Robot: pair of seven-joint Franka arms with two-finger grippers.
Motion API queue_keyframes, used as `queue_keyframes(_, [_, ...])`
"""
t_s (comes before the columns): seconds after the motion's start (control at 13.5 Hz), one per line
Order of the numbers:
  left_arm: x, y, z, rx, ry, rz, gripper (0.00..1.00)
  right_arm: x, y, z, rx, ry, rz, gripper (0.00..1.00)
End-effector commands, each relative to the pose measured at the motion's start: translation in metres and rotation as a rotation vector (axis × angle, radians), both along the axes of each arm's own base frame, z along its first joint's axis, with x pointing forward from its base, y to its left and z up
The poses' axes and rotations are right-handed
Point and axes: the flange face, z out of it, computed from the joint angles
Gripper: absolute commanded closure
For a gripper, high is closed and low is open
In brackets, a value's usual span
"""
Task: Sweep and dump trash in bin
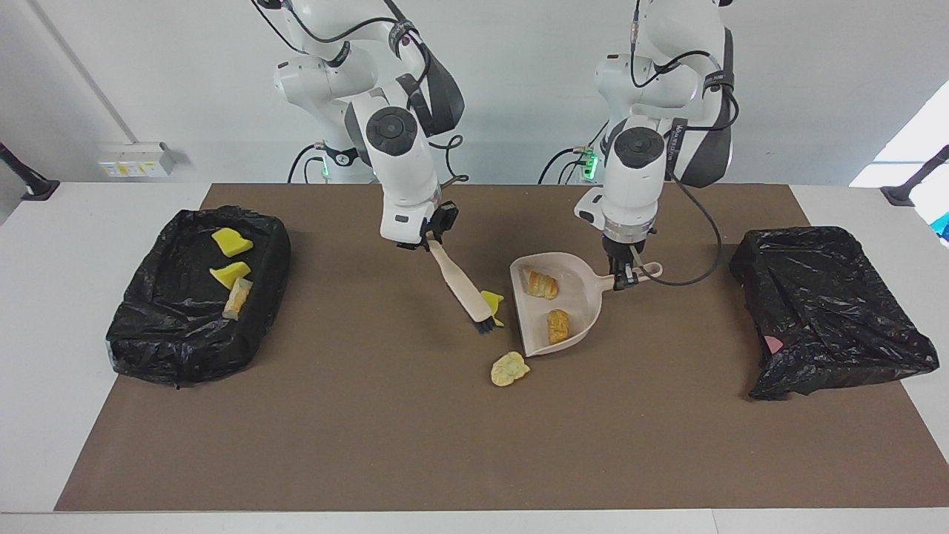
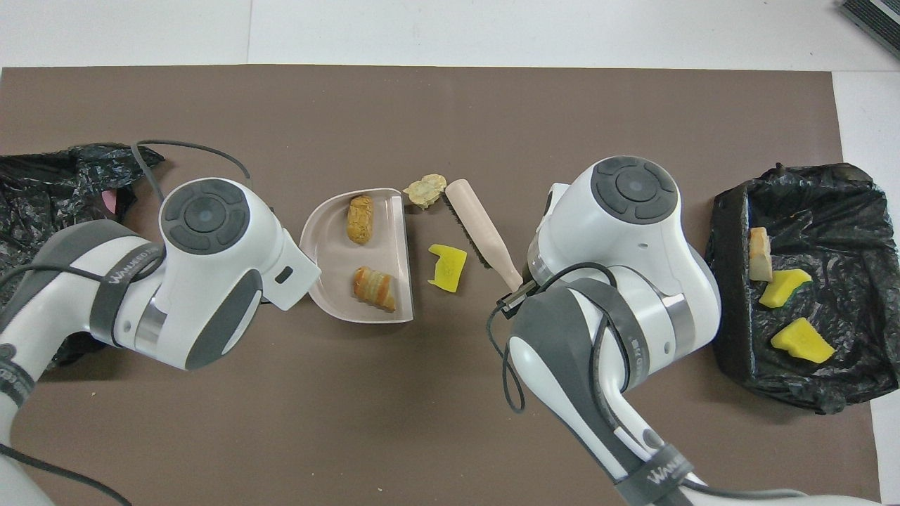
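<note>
Judging by what lies where, job's roughly halfway: bin (image 1: 196, 297) at the mat's (image 1: 371, 445) right-arm end, lined w/ black bag, already holds three bits of trash (two yellow foam chunks (image 1: 231, 242), one tan lump (image 1: 237, 298)); second black-bagged bin (image 1: 830, 311) at the left-arm end shows nothing inside. Dustpan (image 1: 586, 311), mid-mat, carries two bread-like lumps (image 1: 542, 284), not dumped yet. Two pieces loose on the mat: a yellow foam chunk (image 1: 492, 304) just beside the pan's open lip, and a pale crumbly lump (image 1: 509, 368) nearer the mat's edge away from the robots, close to the pan's corner. Left gripper (image 1: 626, 278) is clamped on the dustpan handle, fingers closed tight round it, pan sitting low over the mat. Right gripper (image 1: 428, 241) grips the brush (image 1: 463, 285) by its handle end, closed firm; bristles are up in the air, clear of the yellow chunk. Remaining, I'd say: sweep both strays into the pan, then tip the lot into a bin.
</note>
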Motion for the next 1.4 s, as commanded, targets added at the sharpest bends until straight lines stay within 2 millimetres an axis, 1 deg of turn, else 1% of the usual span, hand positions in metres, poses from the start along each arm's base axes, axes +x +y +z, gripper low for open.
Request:
queue_keyframes(0.0, [0.031, 0.014, 0.001, 0.009, -0.019, 0.013, 1.0, 0.033, 0.008, -0.009, -0.023, -0.039, 0.071, 1.0])
queue_keyframes(0.07, [0.04, 0.011, -0.004, 0.013, -0.015, 0.011, 1.0, 0.042, 0.014, -0.017, -0.082, -0.065, 0.106, 1.0])
queue_keyframes(0.15, [0.045, 0.009, -0.012, 0.016, -0.001, 0.023, 1.0, 0.054, 0.013, -0.026, -0.121, -0.082, 0.119, 1.0])
queue_keyframes(0.22, [0.045, 0.01, -0.014, 0.012, 0.006, 0.033, 1.0, 0.069, 0.001, -0.024, -0.129, -0.115, 0.102, 1.0])
queue_keyframes(0.3, [0.043, 0.007, -0.018, 0.013, 0.01, 0.058, 1.0, 0.082, -0.013, -0.032, -0.128, -0.13, 0.078, 1.0])
queue_keyframes(0.37, [0.04, 0.001, -0.023, 0.017, 0.012, 0.105, 1.0, 0.085, -0.006, -0.045, -0.149, -0.15, 0.104, 1.0])
queue_keyframes(0.44, [0.036, -0.002, -0.026, 0.027, 0.025, 0.133, 1.0, 0.087, 0.01, -0.059, -0.195, -0.179, 0.161, 1.0])
queue_keyframes(0.52, [0.033, -0.007, -0.027, 0.032, 0.033, 0.156, 1.0, 0.088, 0.019, -0.065, -0.234, -0.196, 0.201, 1.0])
queue_keyframes(0.59, [0.03, -0.01, -0.03, 0.033, 0.028, 0.204, 1.0, 0.088, 0.02, -0.066, -0.239, -0.196, 0.205, 1.0])
queue_keyframes(0.67, [0.026, -0.015, -0.03, 0.034, 0.025, 0.227, 1.0, 0.086, 0.02, -0.065, -0.227, -0.18, 0.199, 1.0])
queue_keyframes(0.74, [0.018, -0.029, -0.03, 0.036, 0.026, 0.207, 1.0, 0.081, 0.02, -0.076, -0.204, -0.141, 0.189, 1.0])
queue_keyframes(0.81, [0.012, -0.035, -0.032, 0.036, 0.026, 0.222, 1.0, 0.065, 0.032, -0.085, -0.191, -0.1, 0.206, 1.0])
queue_keyframes(0.89, [0.007, -0.042, -0.033, 0.037, 0.021, 0.229, 1.0, 0.05, 0.047, -0.086, -0.19, -0.073, 0.23, 1.0])
queue_keyframes(0.96, [0.003, -0.05, -0.034, 0.039, 0.023, 0.216, 1.0, 0.039, 0.052, -0.086, -0.166, -0.003, 0.22, 1.0])
queue_keyframes(1.03, [-0.006, -0.062, -0.042, 0.041, 0.027, 0.188, 1.0, 0.031, 0.058, -0.084, -0.076, 0.073, 0.167, 1.0])
queue_keyframes(1.18, [-0.009, -0.063, -0.045, 0.039, 0.027, 0.182, 1.0, 0.017, 0.065, -0.075, 0.015, 0.18, 0.107, 1.0])
queue_keyframes(1.26, [-0.011, -0.065, -0.047, 0.035, 0.025, 0.174, 1.0, 0.014, 0.063, -0.065, 0.018, 0.187, 0.097, 1.0])
queue_keyframes(1.33, [-0.013, -0.066, -0.05, 0.025, 0.017, 0.158, 1.0, 0.017, 0.054, -0.061, 0.014, 0.194, 0.083, 1.0])
